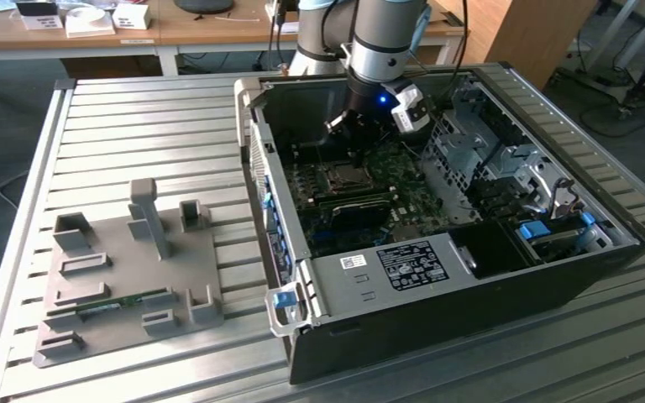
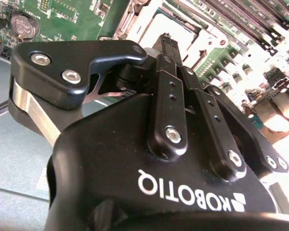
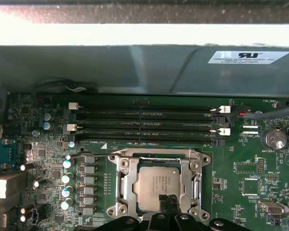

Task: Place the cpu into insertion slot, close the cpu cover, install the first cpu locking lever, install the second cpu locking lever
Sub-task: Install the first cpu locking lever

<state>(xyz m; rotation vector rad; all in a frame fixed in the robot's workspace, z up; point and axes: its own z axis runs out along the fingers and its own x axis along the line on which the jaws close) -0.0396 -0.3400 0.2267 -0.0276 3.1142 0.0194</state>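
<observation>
— Gripper [image 3: 167, 204] status?
— Fingers clenched into one narrow black tip, nothing visible between them, poised over one corner of the cpu [image 3: 156, 185].
— Where's the cpu?
— Flat inside the insertion slot [image 3: 120, 166], near the long black memory slots [image 3: 144, 122].
— Cover?
— The silvery cpu cover [image 3: 187, 185] frames the chip; I can't tell if it's latched.
— Surroundings?
— The grey computer case [image 1: 435, 277] lies open on a slatted table [image 1: 132, 126].

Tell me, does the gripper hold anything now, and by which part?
Nothing seems held: the gripper is shut, its tip over the edge of the seated cpu.
</observation>
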